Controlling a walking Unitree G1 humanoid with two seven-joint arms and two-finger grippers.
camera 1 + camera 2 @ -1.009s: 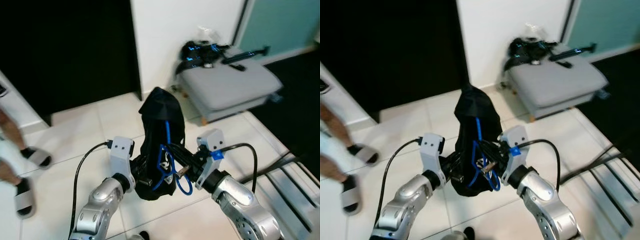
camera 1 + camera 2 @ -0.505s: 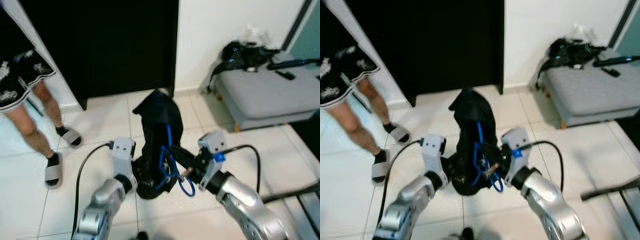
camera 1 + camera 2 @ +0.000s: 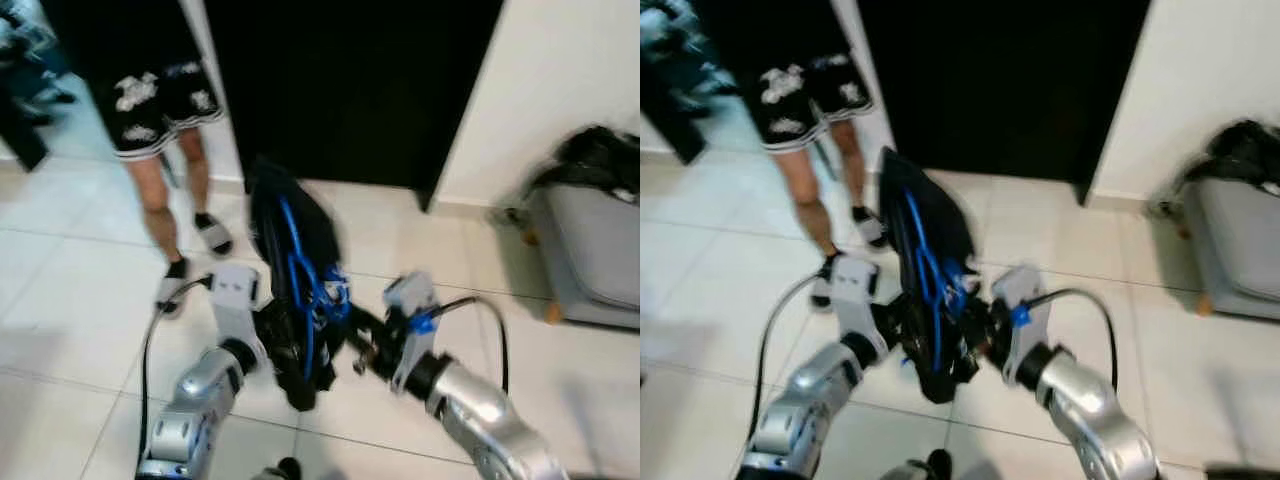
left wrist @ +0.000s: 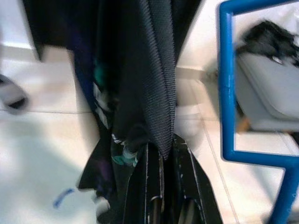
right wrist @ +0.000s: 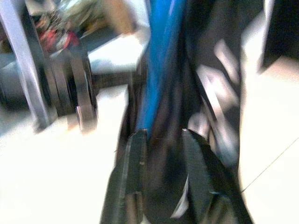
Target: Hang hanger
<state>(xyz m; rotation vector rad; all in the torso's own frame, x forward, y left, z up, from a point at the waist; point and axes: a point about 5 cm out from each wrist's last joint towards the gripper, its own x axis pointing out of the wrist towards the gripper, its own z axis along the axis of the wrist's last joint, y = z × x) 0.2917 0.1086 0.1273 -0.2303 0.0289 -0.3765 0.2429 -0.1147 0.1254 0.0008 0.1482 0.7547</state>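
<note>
— What fills the scene?

— A white tiled floor (image 3: 60, 300), a dark doorway (image 3: 350, 90), one grey ottoman (image 3: 590, 250) and one person (image 3: 165, 120) in black patterned shorts and sandals.

— And the robot?

— Two arms raised. The left end effector (image 4: 161, 163) is pinched onto one black garment (image 3: 285, 225); the right end effector (image 5: 161, 140) is nearly closed around one blue hanger (image 3: 300, 290), which carries the garment, held above the floor between both arms.

Silver arms, white wrist blocks, black cables
</note>
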